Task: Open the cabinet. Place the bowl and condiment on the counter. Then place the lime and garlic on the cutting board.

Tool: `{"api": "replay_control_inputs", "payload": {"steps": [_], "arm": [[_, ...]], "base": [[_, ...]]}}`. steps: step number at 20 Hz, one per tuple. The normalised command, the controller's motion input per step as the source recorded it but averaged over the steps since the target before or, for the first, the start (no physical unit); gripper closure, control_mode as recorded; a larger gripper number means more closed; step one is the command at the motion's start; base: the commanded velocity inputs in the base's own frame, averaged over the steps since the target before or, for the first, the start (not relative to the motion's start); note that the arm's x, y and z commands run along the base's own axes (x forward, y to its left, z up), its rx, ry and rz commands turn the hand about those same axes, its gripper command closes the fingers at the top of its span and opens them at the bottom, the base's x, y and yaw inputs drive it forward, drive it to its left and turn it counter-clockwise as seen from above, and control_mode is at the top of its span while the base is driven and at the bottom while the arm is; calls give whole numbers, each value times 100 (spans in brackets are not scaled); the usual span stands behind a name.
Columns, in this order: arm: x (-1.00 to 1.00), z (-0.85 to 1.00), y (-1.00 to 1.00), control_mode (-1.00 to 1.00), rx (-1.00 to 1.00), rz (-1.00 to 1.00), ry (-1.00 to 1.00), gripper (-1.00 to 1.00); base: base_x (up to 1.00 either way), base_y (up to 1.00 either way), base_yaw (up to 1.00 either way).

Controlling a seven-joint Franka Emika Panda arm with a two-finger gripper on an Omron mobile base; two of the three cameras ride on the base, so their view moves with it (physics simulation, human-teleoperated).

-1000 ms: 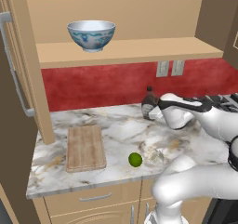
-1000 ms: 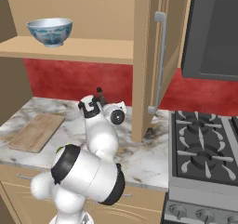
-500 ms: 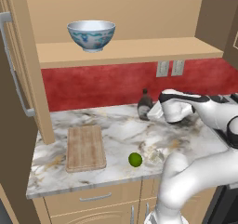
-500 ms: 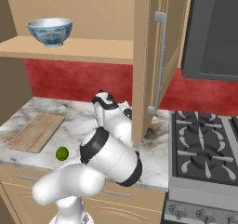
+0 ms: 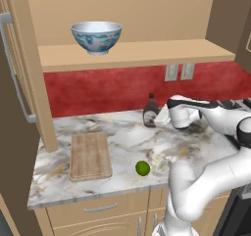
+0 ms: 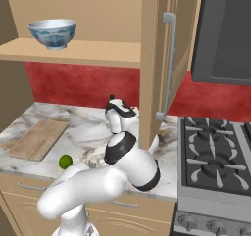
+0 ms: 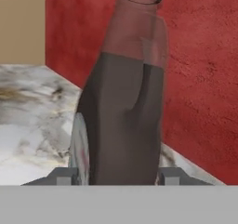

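Note:
My gripper is shut on the condiment, a dark brown bottle with a black cap, held upright low over the counter by the red back wall. In the hand view the condiment fills the gap between the fingertips. The bowl stands on the shelf of the open cabinet. The lime and the pale garlic lie near the counter's front edge. The cutting board lies bare at the left. From the right side I see the bowl, lime and cutting board.
The left cabinet door stands swung out over the counter's left end. The right door hangs open just right of my hand. A stove adjoins the counter on the right, under a dark microwave. Wall outlets sit above the bottle.
My gripper has carried the condiment a little closer to the back wall and lower toward the counter. Bowl, lime, garlic and board have stayed put.

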Motion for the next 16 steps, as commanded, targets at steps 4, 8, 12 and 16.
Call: {"api": "replay_control_inputs", "payload": {"steps": [4,8,12,16], "arm": [[35,-19,0,-100,0,0,-1,100],[-3,-8,14,-100,0,0,-5,-100],[-20,0,7,-100,0,0,-4,-100],[-22,11,-1,-100,0,0,-1,-100]], "base": [[0,0,0],[0,0,0],[0,0,0],[0,0,0]]}}
